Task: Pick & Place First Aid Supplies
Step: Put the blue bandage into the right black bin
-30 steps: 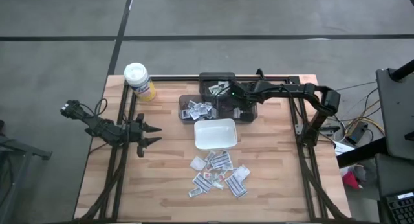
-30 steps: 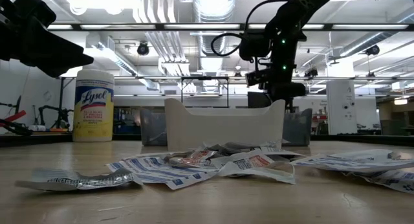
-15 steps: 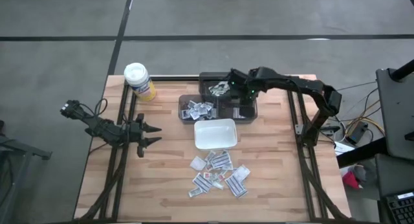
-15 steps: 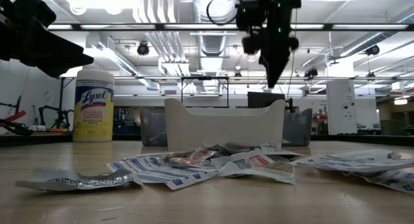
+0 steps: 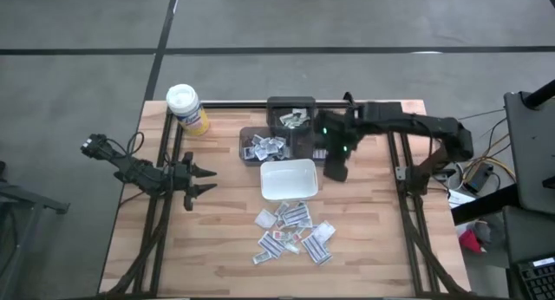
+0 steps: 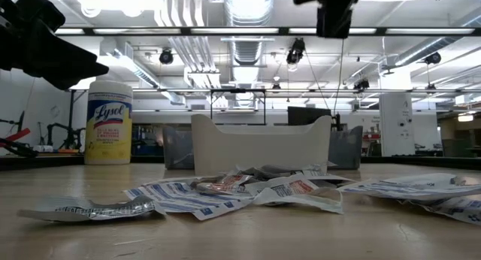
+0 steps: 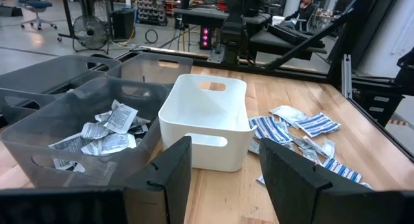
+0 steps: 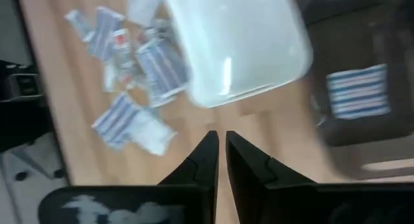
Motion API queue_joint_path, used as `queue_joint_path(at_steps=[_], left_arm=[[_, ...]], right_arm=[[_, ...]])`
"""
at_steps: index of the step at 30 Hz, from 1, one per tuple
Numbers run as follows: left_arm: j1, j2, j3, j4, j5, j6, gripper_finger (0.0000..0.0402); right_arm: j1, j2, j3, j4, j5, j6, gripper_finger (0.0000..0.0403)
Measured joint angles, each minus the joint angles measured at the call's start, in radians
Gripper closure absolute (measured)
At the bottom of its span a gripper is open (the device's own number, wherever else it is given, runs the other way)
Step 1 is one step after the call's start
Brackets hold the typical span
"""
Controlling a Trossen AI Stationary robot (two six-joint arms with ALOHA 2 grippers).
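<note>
Foil-thin, floppy packets at lower centre look light, best pinched by an edge; right gripper nearly pressed together, empty.

Right end effector hangs with fingers seemingly nearly together, empty; left end effector rests spread.

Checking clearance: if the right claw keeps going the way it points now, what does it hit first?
Probably bare wooden tabletop, just beside the white rectangular plastic dish. The right claw, fingers nearly together and empty, aims at that strip, short of the scattered flat packets. Depth is unclear.
</note>
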Motion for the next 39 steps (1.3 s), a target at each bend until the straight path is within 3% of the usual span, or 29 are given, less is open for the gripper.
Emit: queue_joint_path(at_steps=[6,17,28,39], left_arm=[[0.000,0.000,0.000,0.000,0.000,0.000,0.0225],[0.000,0.000,0.000,0.001,0.000,0.000,0.0225],[0.000,0.000,0.000,0.001,0.000,0.000,0.0225],[0.001,0.000,0.000,0.011,0.000,0.000,0.0225]], right_arm=[[0.209,-0.012,-0.002,0.038,0.019,0.203,0.0377],[0.511,0.000,-0.006,0.181,0.223,0.419,0.0375],[0.550,0.015,-0.008,0.256,0.240,0.497,0.0374],[0.550,0.112,-0.008,0.264,0.240,0.519,0.0371]])
